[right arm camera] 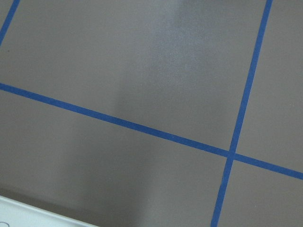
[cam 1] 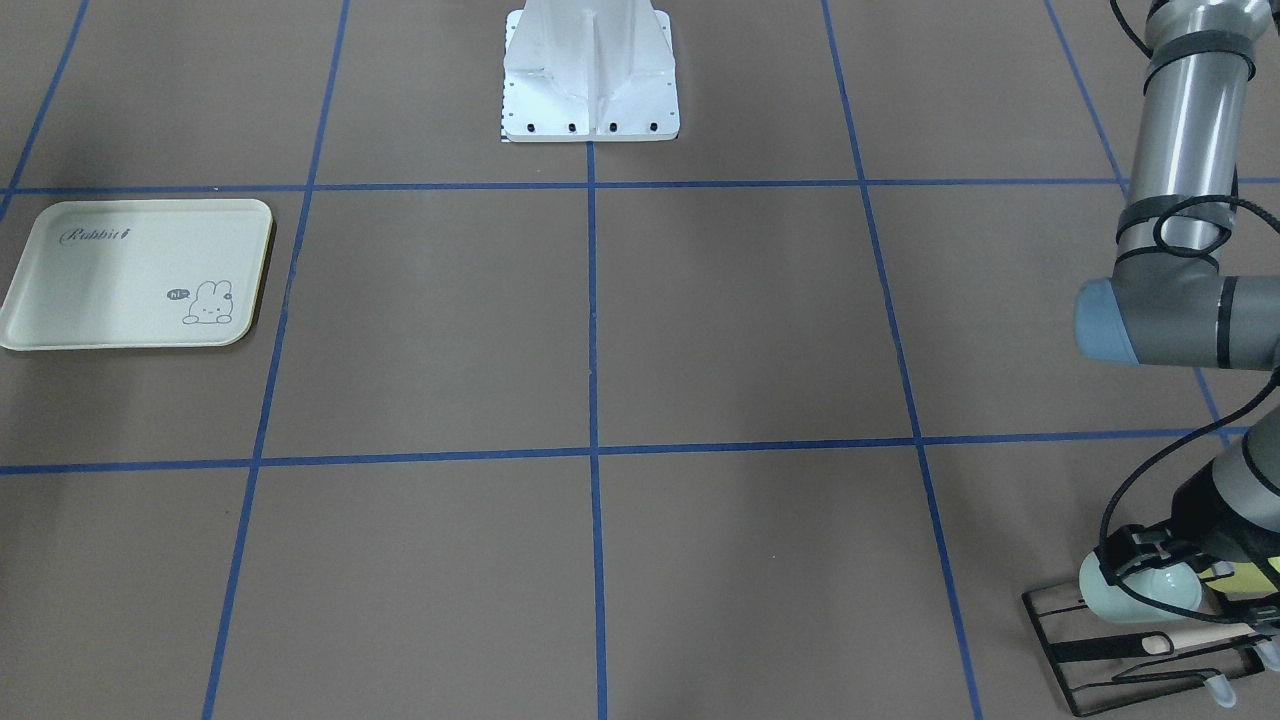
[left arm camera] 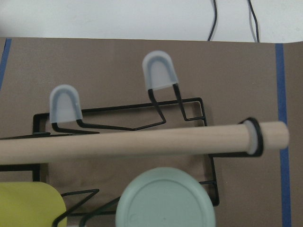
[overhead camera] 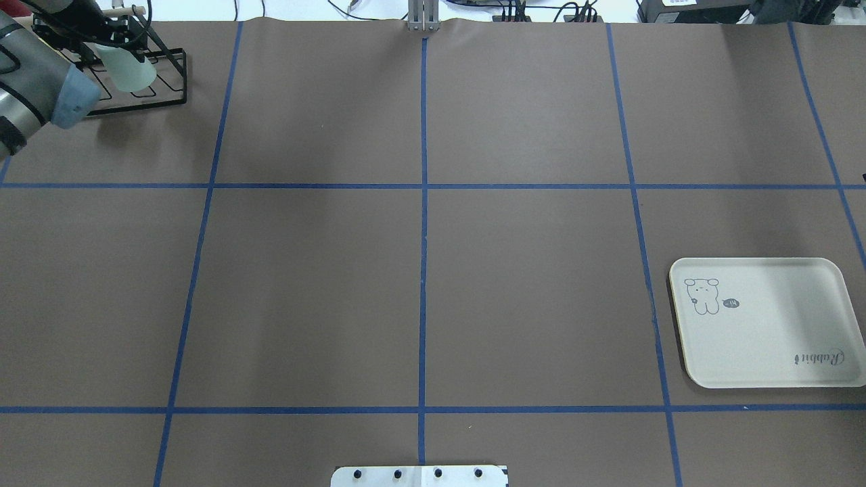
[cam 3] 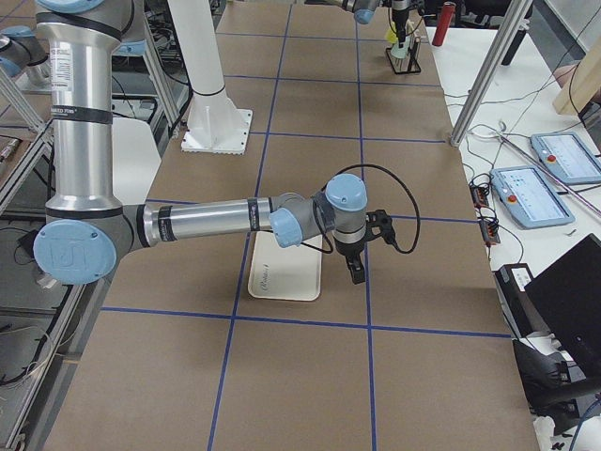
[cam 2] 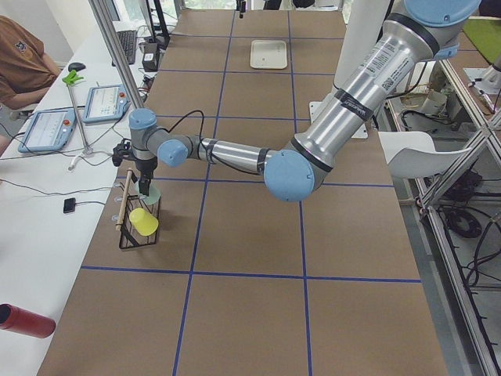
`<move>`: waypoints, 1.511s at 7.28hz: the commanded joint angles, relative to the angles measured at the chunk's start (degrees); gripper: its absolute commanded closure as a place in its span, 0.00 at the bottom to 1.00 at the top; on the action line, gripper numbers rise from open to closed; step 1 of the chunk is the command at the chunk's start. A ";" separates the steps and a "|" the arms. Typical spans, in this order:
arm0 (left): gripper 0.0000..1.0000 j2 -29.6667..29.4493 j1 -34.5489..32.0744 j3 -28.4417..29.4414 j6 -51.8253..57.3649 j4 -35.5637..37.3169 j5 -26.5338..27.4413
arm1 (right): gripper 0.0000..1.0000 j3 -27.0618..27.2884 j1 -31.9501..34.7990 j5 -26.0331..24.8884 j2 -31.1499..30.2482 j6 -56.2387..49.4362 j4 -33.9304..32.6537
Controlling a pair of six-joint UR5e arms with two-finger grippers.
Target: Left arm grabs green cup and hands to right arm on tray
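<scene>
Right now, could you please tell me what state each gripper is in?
Left gripper: at the green cup on the rack; whether it grips cannot be told.
Right gripper: hovers beside the tray; open or shut cannot be told.

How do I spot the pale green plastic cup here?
On the brown table, the overhead view's top-left corner holds a black wire rack. The pale mint-green plastic cup rests on it; the only other cup there is yellow.

- green cup point(cam 1: 1140, 592): pale mint, smooth, upside down; lower right corner of the front-facing view
- tray point(cam 1: 140, 275): cream, flat, rabbit drawing; far left, mid-height
</scene>
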 commanded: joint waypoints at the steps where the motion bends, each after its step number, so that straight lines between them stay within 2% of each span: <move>1: 0.10 -0.23 0.00 0.13 0.09 -0.07 0.09 | 0.00 0.00 -0.01 0.00 0.00 -0.07 0.03; 4: 0.12 -0.23 0.00 0.22 0.10 -0.24 0.27 | 0.00 0.09 -0.01 0.00 -0.09 -0.07 0.03; 5: 0.17 -0.32 0.00 0.13 0.10 -0.24 0.62 | 0.00 0.09 -0.01 0.09 -0.26 -0.07 0.03; 7: 0.42 -0.49 -0.09 0.13 0.01 -0.24 1.67 | 0.00 0.09 -0.01 0.09 -0.44 -0.07 0.03; 9: 0.82 -0.58 -0.26 -0.22 0.18 -0.42 1.68 | 0.00 0.09 -0.01 0.00 -0.44 -0.07 0.03; 10: 0.95 -0.58 -0.52 -1.00 0.10 -0.33 1.68 | 0.00 0.00 -0.01 0.00 -0.44 -0.07 0.03; 11: 0.99 -0.23 -0.96 -2.92 0.01 -0.07 1.50 | 0.00 0.00 -0.27 0.00 -0.44 -0.07 0.03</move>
